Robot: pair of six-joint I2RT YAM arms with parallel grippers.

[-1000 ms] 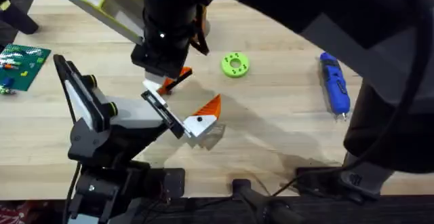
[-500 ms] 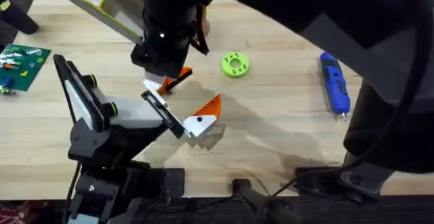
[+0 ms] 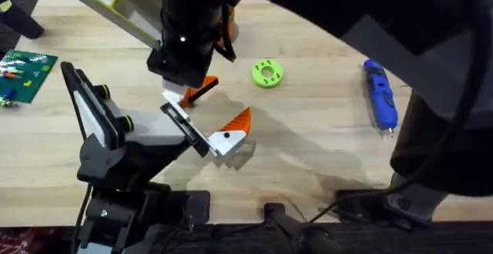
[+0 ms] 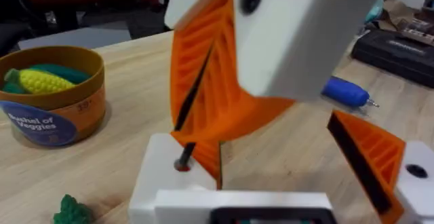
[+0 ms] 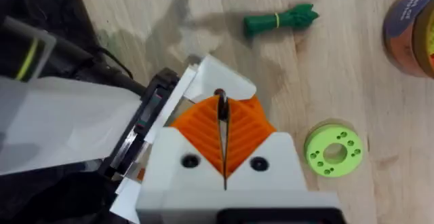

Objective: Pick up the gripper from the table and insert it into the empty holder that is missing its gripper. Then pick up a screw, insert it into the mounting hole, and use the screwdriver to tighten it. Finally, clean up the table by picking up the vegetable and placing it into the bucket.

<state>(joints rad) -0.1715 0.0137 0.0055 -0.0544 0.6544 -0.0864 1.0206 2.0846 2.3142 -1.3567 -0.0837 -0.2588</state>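
Nothing has moved: my right gripper (image 5: pixel 222 157) stays clamped on the orange gripper (image 3: pixel 199 89) by the holder (image 3: pixel 179 113).

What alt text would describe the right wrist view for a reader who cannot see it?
Two orange ribbed gripper pads, pressed together, hover over a flat white holder plate on a wooden table. A green ring-shaped disc and a green vegetable lie beyond.

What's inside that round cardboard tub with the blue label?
In the tub, the left wrist view shows a yellow corn cob lying against something teal-green. The tub's wall covers whatever lies beneath them, so the rest of its contents cannot be seen.
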